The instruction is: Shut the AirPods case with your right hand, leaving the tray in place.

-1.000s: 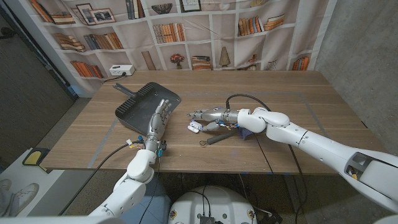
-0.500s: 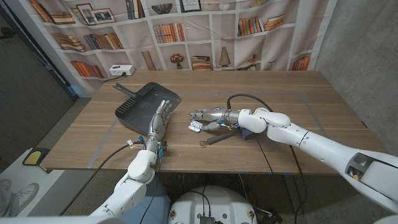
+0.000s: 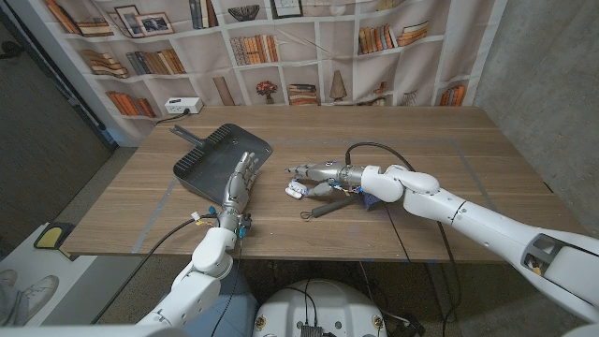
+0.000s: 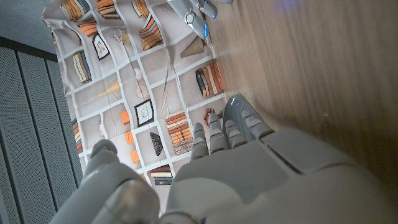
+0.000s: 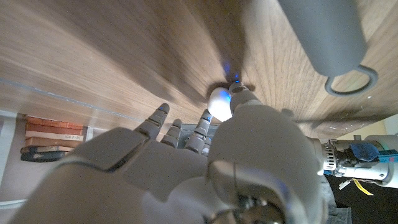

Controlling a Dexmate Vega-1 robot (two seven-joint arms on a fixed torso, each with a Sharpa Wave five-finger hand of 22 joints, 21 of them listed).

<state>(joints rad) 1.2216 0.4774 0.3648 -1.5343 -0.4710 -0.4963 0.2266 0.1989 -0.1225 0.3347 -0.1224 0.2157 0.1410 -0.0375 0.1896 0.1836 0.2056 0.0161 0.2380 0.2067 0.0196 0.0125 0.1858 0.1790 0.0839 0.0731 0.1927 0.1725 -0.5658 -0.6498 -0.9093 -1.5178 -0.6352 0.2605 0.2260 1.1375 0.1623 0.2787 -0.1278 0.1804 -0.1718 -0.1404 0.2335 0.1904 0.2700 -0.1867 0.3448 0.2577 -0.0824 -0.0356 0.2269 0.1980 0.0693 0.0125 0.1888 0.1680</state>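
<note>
The white AirPods case [image 3: 296, 191] lies on the wooden table, just right of the black tray [image 3: 211, 150]. My right hand [image 3: 318, 174] reaches over it from the right with its fingers stretched out and apart. In the right wrist view its thumb tip touches the case [image 5: 217, 102], where a small blue light glows. How the lid stands is too small to tell. My left hand [image 3: 238, 181] stands at the tray's near right corner, fingers straight and pointing away, holding nothing; the same hand [image 4: 249, 168] fills the left wrist view.
A dark tool with a ring end [image 3: 323, 208] lies just in front of my right hand, its handle [image 5: 326, 31] close by in the wrist view. A blue object [image 3: 371, 198] sits under my right wrist. A black cable [image 3: 370, 145] loops behind it. A bookshelf backdrop stands beyond the table.
My right hand and the case under it have shifted very slightly to the right. The left hand and the tray have not moved.
</note>
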